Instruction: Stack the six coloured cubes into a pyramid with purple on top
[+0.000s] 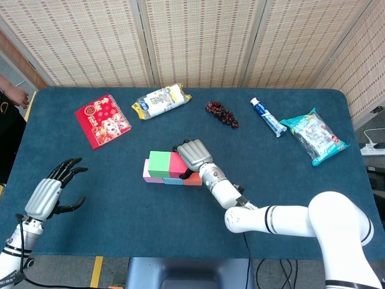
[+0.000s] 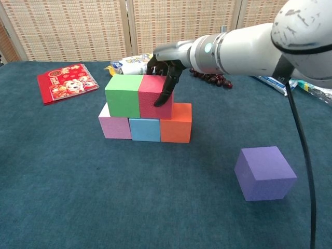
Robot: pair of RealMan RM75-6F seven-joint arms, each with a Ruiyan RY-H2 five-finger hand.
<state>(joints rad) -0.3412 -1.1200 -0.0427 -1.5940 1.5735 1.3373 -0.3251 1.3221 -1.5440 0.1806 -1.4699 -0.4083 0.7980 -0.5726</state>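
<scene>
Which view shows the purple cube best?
The chest view: the purple cube sits whole and unobstructed on the table, apart from the stack. The head view does not show it at all.
</scene>
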